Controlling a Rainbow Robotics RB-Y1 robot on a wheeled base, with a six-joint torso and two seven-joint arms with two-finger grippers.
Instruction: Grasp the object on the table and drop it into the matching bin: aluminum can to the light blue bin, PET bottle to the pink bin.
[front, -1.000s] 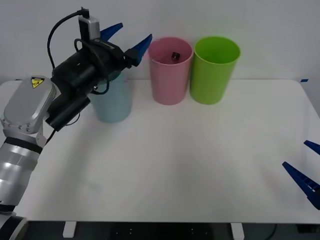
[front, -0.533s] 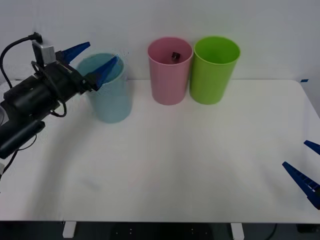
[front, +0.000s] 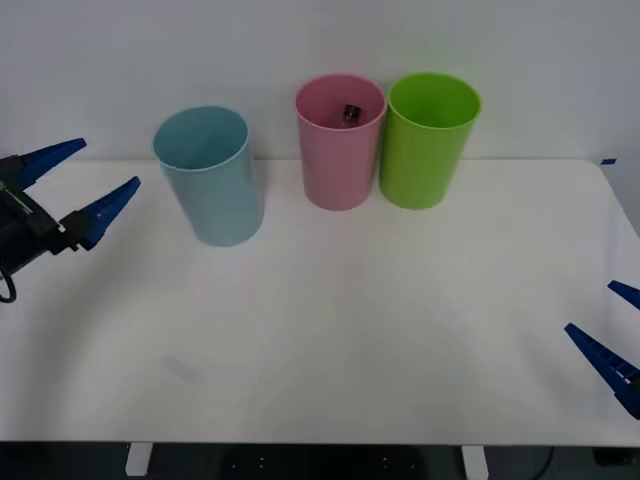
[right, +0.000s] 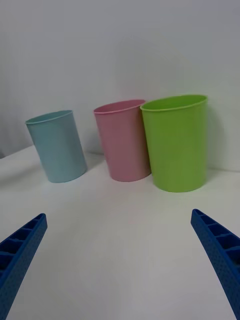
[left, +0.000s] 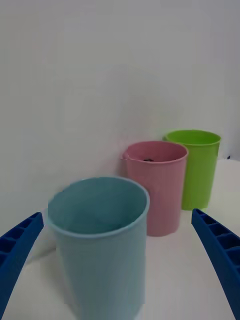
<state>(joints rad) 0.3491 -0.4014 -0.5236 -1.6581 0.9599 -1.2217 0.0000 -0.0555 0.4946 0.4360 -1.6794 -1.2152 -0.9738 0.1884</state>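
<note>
With the PET bottle (front: 351, 113) lying inside the pink bin (front: 340, 150), only its black cap and a sliver of dark content are visible just below that bin's round rim. The pink bin is a smooth plastic cup that tapers downward and stands on the table (front: 350, 330), a flat white top with a matte surface. Just beside the pink bin on the robot's right stands a lime green bin (front: 428, 145) of like shape and size; whether the two walls touch cannot be determined. On the robot's left of the pink bin, clearly apart from it and slightly nearer the robot, stands the light blue bin (front: 210, 175), pale, smooth and equally tapered. The left gripper (front: 68, 186) hangs to the left of the light blue bin, well apart from the pink bin, its blue ribbed wedge-shaped fingers (front: 105, 210) spread and holding nothing. The right gripper (front: 622, 335) sits at the near right edge of the table, far from the pink bin, its fingers likewise spread wide and empty.
</note>
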